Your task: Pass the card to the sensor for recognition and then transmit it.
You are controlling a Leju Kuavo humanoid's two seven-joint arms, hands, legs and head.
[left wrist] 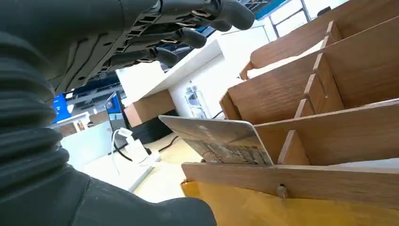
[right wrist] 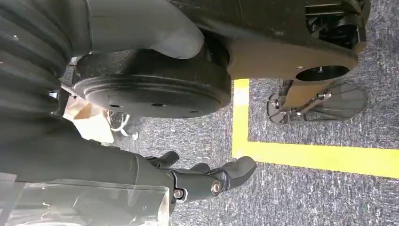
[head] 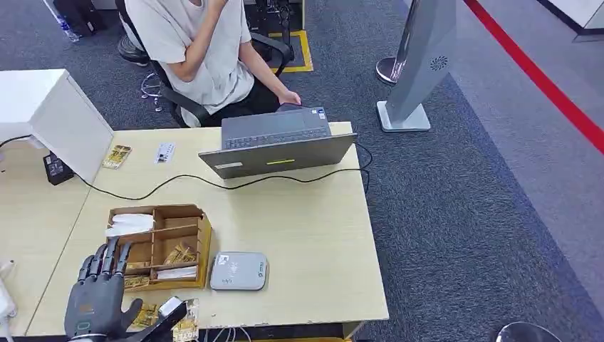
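My left hand (head: 100,292) hovers at the table's front left, fingers stretched toward the wooden organiser box (head: 201,239) and thumb out to the side, holding nothing. In the left wrist view its fingers (left wrist: 188,23) spread above a picture card (left wrist: 216,139) that leans in a front compartment of the box (left wrist: 329,127). More yellowish cards (head: 178,255) lie in the box's compartments. The grey-white card sensor (head: 238,271) lies flat just right of the box. My right hand (right wrist: 207,179) hangs over the carpet, fingers loosely extended and empty.
A person sits behind the table with a hand at the open grey laptop (head: 278,142); its black cable (head: 164,184) runs across the tabletop. A white box (head: 50,114) stands far left. Loose cards (head: 186,322) lie by the front edge near my thumb.
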